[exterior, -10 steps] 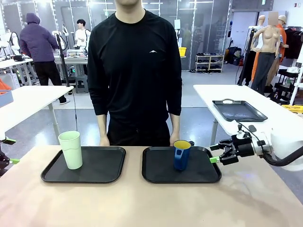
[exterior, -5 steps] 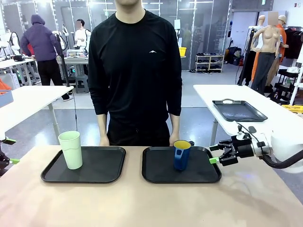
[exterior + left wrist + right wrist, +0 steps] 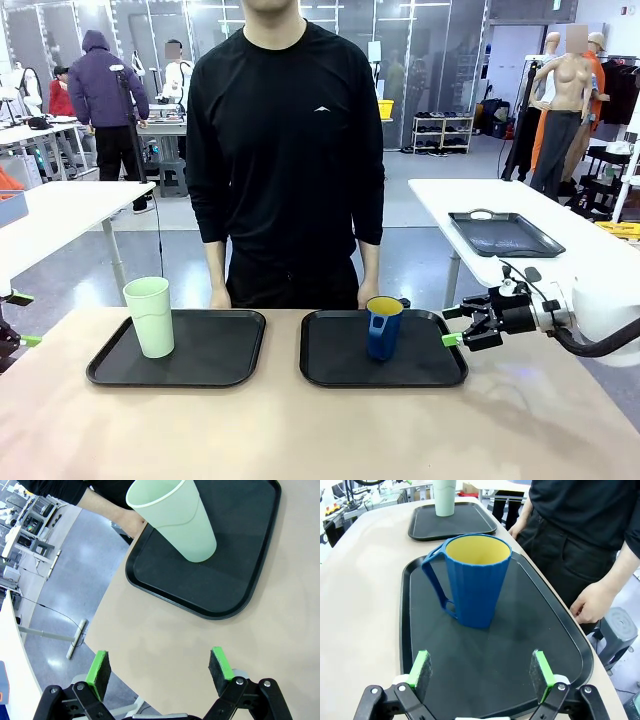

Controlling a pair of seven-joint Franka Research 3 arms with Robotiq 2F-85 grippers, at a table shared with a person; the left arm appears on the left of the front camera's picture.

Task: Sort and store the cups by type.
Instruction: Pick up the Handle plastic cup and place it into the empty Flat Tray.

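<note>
Table (image 3: 320,430) carries two black trays side by side, with a person (image 3: 285,150) in a black top standing at its far edge, both hands resting at that edge. The left tray (image 3: 215,355) holds a pale green tumbler (image 3: 149,316), upright, toward its left end. The right tray (image 3: 420,360) holds a blue mug (image 3: 383,327) with a yellow inside, upright, near the tray's middle; in the right wrist view its handle (image 3: 434,582) points to the picture's left.

The right gripper (image 3: 458,326) hovers at the right edge of the right tray, level with the mug and apart from it. Its fingers are spread wide and hold nothing; in the right wrist view the green pads (image 3: 421,667) stand over the near end of the tray with the mug ahead between their lines, untouched.

The left gripper (image 3: 159,667) sits off the table's left edge, its fingers spread wide and empty. In its wrist view the tumbler (image 3: 175,517) and the left tray (image 3: 235,590) lie ahead, well apart from the pads. In the front view, a green tip (image 3: 28,341) shows at the left border.

A second table (image 3: 480,215) behind on the right carries another dark tray (image 3: 505,233).
</note>
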